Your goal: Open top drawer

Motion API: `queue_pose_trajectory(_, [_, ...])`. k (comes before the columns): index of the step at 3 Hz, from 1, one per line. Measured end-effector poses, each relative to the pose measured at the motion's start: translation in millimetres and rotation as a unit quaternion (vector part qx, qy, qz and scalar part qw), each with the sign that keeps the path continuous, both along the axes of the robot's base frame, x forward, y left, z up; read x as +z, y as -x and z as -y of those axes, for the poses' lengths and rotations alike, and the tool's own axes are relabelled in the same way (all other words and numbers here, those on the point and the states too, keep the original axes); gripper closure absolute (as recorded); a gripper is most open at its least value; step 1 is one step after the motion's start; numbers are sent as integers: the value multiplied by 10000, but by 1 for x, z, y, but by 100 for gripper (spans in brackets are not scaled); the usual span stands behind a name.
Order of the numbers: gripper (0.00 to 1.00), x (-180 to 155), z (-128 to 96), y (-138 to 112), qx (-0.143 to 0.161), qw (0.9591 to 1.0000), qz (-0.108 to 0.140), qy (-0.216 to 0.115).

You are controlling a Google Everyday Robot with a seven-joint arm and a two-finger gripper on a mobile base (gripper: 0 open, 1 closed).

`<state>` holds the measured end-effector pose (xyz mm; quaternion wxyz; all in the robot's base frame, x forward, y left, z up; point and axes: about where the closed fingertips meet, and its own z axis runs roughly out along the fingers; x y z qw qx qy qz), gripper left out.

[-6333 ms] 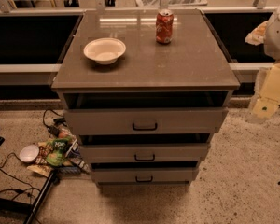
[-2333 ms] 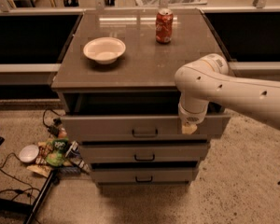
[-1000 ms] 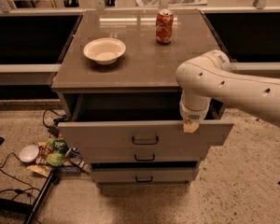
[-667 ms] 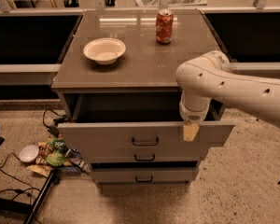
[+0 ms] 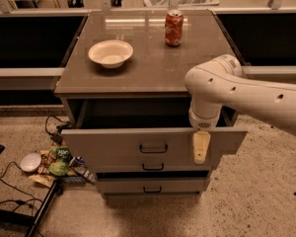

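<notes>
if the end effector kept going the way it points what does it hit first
The end effector points down, over the front of the pulled-out grey top drawer. Going on, it would probably meet the top edge of that drawer front first; depth is unclear.

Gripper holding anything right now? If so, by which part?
No. The gripper hangs over the top edge of the top drawer front, right of its black handle; it isn't gripping that edge.
</notes>
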<state>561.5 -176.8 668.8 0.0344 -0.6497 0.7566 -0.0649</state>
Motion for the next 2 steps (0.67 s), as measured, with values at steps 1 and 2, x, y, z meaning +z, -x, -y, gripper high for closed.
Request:
queue_pose_trajectory(1, [18,-13,7,26,-151,9997,-174,-91])
queue_pose_trajectory(2, [41,-22,12,74,-454,9974,-359,-430])
